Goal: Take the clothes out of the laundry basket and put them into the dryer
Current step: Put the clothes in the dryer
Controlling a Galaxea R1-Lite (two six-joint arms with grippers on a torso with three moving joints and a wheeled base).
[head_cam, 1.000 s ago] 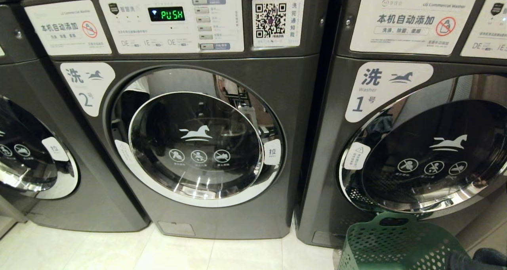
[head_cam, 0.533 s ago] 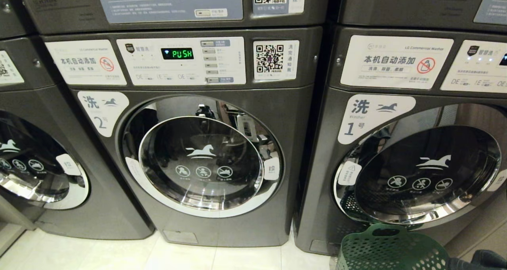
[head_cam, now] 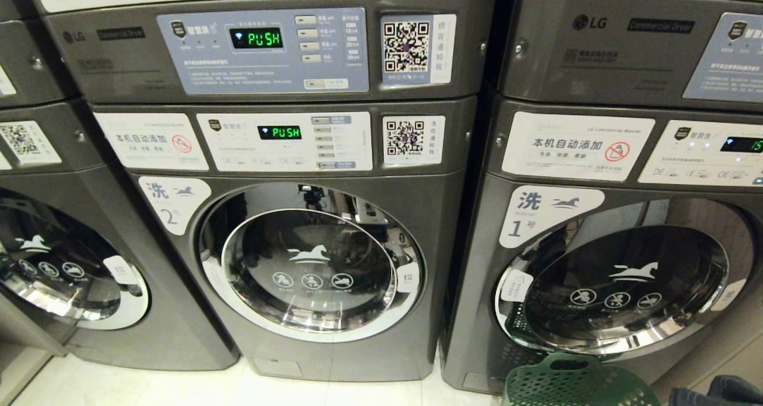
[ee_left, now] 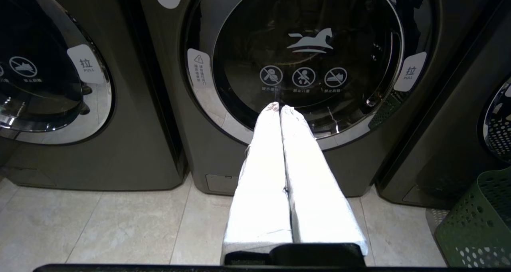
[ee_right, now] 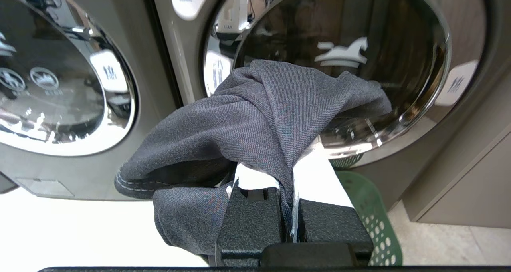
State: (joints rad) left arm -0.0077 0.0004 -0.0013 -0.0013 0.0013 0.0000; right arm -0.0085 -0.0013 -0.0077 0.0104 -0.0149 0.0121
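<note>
A row of dark grey stacked laundry machines. The right gripper [ee_right: 293, 184] is clenched on a grey garment [ee_right: 255, 116], which drapes over its fingers in front of washer 1's round door [head_cam: 620, 287]. The green laundry basket [head_cam: 572, 382] sits on the floor at about seven o'clock from that door. The left gripper [ee_left: 279, 106] is pressed together and empty, facing washer 2's door [ee_left: 307, 60]. The dryer panel [head_cam: 262, 48] sits at twelve o'clock above washer 2.
</note>
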